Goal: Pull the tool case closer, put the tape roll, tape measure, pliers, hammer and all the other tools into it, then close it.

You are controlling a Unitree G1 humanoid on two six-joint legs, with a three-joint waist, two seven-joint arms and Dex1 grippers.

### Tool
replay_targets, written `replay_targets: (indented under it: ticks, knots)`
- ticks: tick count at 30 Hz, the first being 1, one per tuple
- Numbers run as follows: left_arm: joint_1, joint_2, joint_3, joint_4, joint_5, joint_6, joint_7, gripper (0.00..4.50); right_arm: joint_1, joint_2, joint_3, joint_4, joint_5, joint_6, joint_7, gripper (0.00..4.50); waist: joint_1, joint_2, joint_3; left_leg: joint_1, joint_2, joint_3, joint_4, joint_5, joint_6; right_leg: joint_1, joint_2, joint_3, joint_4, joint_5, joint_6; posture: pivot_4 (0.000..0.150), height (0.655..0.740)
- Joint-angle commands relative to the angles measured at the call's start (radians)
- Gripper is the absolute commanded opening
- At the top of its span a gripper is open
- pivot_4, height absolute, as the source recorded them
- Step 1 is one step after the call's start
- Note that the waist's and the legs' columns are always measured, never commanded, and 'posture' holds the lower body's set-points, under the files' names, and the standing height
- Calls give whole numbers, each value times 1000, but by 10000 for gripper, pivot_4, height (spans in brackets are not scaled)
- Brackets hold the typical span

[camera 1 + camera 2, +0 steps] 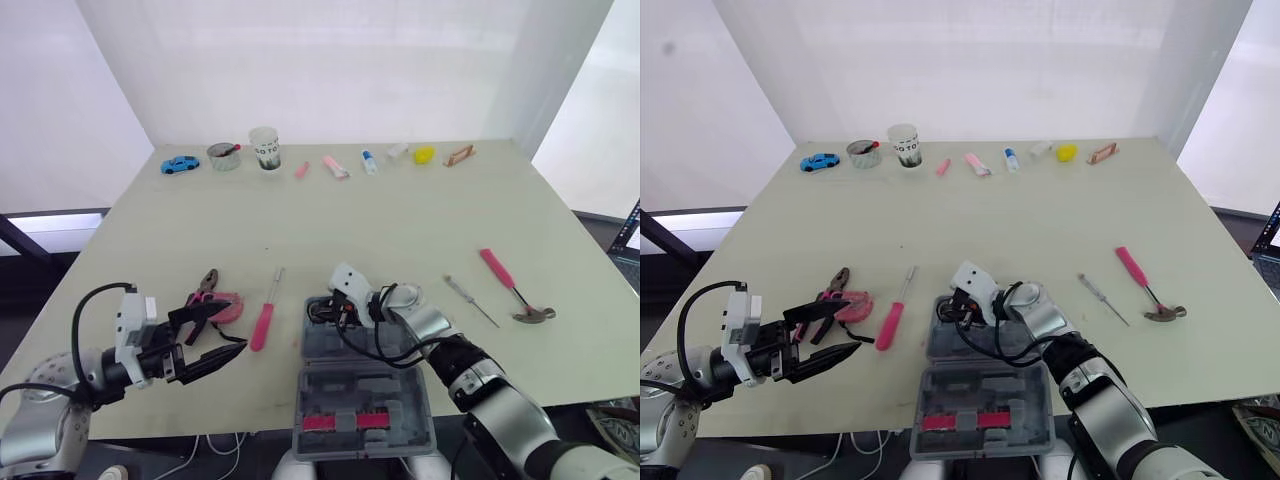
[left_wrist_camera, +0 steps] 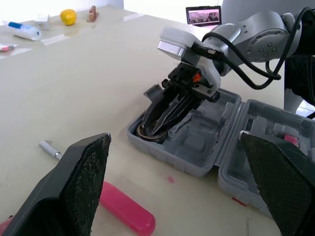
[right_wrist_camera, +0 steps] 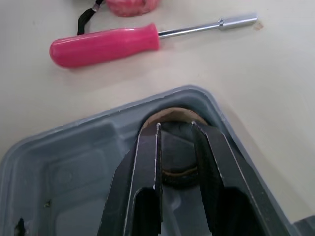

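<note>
The grey tool case [image 1: 400, 412] lies open at the table's front centre. My right gripper [image 3: 174, 127] reaches into its far left corner, shut on the brown tape roll [image 3: 175, 174], which sits low in that corner [image 2: 147, 132]. My left gripper [image 1: 222, 335] hangs open to the left of the case, with nothing between its fingers [image 2: 83, 182]. Just beyond it lie the pink tape measure [image 1: 225, 303] and the pliers [image 1: 206, 283]. A pink-handled screwdriver [image 1: 263, 322] lies between them and the case. To the right are a small screwdriver [image 1: 472, 300] and the pink-handled hammer [image 1: 510, 285].
Along the table's far edge stand a blue toy car [image 1: 180, 164], a small bowl [image 1: 223, 155], a cup [image 1: 264, 147], several small items and a yellow object [image 1: 425, 154]. The case overhangs the front edge.
</note>
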Motion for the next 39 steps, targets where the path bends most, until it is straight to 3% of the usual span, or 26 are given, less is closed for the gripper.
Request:
replay_targets:
  ticks: [1, 9, 14, 20, 23, 31, 36, 38, 39]
  knots:
    - [-3, 21, 15, -12, -5, 2, -7, 45000, -3, 2, -1, 17, -3, -12, -10, 10254, 0, 0, 0, 0, 0, 0, 0, 0, 0, 0, 0, 0, 0, 0, 0, 1500, 7400]
    - [-4, 21, 17, -15, -6, 11, 0, 45000, -3, -2, -65, -165, 84, 23, 10, 10254, 1, 0, 0, -1, 0, -1, 0, 0, 0, 0, 0, 0, 0, 0, 0, 1500, 7400]
    - [-4, 5, 20, -17, -6, 14, 26, 45000, 90, -50, -123, -406, 177, 98, 21, 10254, 3, 0, 0, -1, 0, -1, -1, 0, 0, 0, 0, 0, -1, 0, 0, 1500, 7400]
    - [12, -25, 28, -26, 0, 18, 98, 45000, 271, -172, -228, -673, 261, 113, -9, 10254, 8, 0, 0, -1, -1, -1, 0, 0, 0, 0, -2, 0, -1, 0, 1, 1500, 7400]
    - [35, -44, 41, -3, 11, 7, 142, 45000, 406, -240, -362, -798, 332, 69, -40, 10254, 8, -1, 0, -1, -1, -1, 0, 0, 0, 0, -1, 0, -1, 0, 1, 1500, 7400]
    - [79, -78, 77, 54, 38, -38, 201, 45000, 696, -360, -587, -957, 450, 71, -96, 10254, 7, -1, 0, 0, 0, 0, 0, 0, 0, 1, 1, 1, -1, 0, 0, 1500, 7400]
    - [104, -92, 105, 105, 51, -72, 229, 45000, 882, -382, -727, -967, 495, -3, -115, 34642, 12, -2, 0, 1, 0, 1, 0, 0, 0, 2, 1, 2, -3, -1, 0, 1500, 7400]
    - [116, -93, 117, 131, 63, -91, 233, 45000, 951, -377, -779, -965, 517, -36, -118, 43046, 12, -2, -1, 2, 0, 1, 0, 0, 0, 3, 1, 3, -3, -1, 0, 1500, 7400]
    - [123, -93, 127, 153, 69, -102, 236, 45000, 1002, -372, -809, -966, 521, -60, -114, 44123, 11, -2, -1, 3, 0, 1, 0, 0, 0, 3, 1, 2, -3, -2, -2, 1500, 7400]
